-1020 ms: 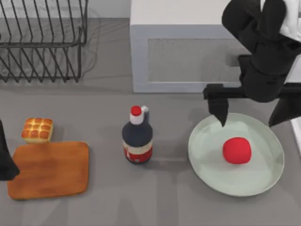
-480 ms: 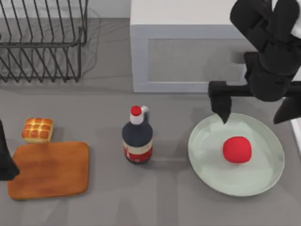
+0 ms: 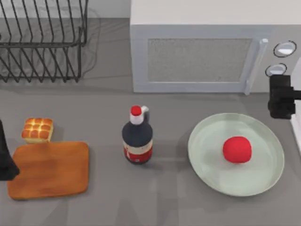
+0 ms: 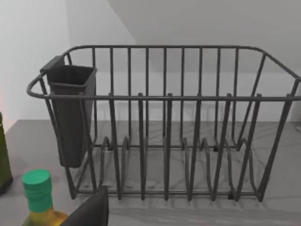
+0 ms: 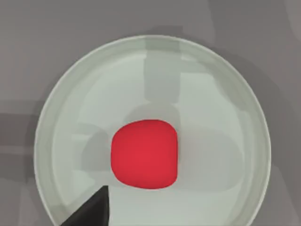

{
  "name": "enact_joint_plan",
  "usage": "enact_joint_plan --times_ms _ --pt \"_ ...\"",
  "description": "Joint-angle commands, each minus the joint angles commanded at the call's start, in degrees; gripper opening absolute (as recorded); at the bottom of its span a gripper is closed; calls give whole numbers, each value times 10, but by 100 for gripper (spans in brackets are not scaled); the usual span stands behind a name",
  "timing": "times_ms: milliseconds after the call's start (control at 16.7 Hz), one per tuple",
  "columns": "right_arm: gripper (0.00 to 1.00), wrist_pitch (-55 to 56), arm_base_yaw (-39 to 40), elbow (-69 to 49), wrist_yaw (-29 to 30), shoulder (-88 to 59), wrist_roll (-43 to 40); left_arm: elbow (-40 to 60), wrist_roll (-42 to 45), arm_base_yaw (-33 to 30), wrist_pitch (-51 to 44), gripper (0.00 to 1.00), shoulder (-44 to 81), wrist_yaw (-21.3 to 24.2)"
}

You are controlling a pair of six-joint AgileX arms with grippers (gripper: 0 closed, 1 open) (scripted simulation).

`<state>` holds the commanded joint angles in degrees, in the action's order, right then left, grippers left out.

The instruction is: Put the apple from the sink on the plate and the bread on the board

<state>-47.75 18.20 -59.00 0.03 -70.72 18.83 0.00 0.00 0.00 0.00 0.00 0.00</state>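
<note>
Top view: the right gripper (image 3: pixel 282 96) sits at the right edge of the table, just beyond the plate's (image 3: pixel 270 176) rim and in front of the microwave (image 3: pixel 197 47); whether its fingers are spread or closed cannot be told. The right wrist view looks straight down on the plate (image 5: pixel 235 94), where the apple (image 5: pixel 144 154) lies free near the middle, touching nothing but the dish. In the top view the apple (image 3: pixel 237 149) rests on the plate. Left of it stands a dark bottle (image 3: pixel 137 139) with a red cap. Farther left lies the board (image 3: pixel 49 170), bare, with the bread (image 3: pixel 37 130) on the table just beside its far left corner. The left arm (image 3: pixel 5 160) is parked at the left edge, beside the board. A wire dish rack (image 3: pixel 42 42) stands at the back left.
</note>
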Motion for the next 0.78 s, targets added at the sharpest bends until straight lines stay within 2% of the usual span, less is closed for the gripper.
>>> enact_joint_plan --times_ms 480,780 --pt "100 298 -113 378 0 476 -117 0 0 0 0 100 0 0" --pt "100 439 -167 549 0 664 -173 0 0 0 0 100 0 0"
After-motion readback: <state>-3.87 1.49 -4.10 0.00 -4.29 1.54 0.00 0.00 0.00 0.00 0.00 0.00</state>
